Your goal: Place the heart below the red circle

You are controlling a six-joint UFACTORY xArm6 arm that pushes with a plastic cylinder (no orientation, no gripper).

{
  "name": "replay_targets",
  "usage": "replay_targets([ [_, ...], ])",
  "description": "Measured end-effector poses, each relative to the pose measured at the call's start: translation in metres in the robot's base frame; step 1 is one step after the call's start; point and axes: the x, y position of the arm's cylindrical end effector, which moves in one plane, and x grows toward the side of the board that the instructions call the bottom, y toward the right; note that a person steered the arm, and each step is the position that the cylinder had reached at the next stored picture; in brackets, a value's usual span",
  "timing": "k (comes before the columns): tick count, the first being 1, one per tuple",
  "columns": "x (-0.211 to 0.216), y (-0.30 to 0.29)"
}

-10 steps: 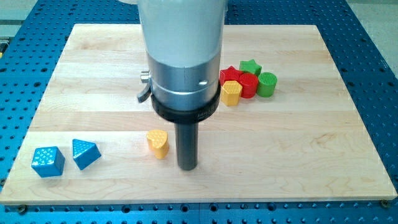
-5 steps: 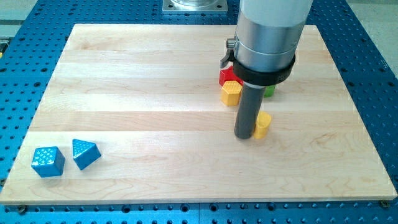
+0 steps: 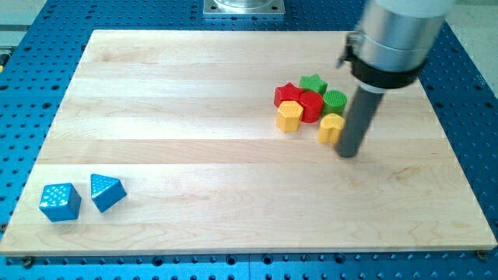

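Item: yellow heart (image 3: pixel 331 127), apparently light, rigid and free-sliding, lay on the table (image 3: pixel 194 155) just below the red circle (image 3: pixel 311 104), my tip (image 3: pixel 349 153) touching its right side; no pincer fitted, pushed at flank.

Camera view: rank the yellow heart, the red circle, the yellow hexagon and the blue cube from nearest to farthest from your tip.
My tip sits at the right of the cluster.
1. Yellow heart: right beside the tip, on its left.
2. Red circle: above and left of the heart.
3. Yellow hexagon: at the cluster's left edge.
4. Blue cube: far off at the view's bottom left.
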Motion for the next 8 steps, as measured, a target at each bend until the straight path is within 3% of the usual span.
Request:
replay_targets([
  [3, -0.018, -0.024],
  [4, 0.022, 0.015],
  [5, 0.005, 0.058],
  [6, -0.030, 0.038],
  [7, -0.028, -0.005],
  [8, 0.011, -0.005],
])
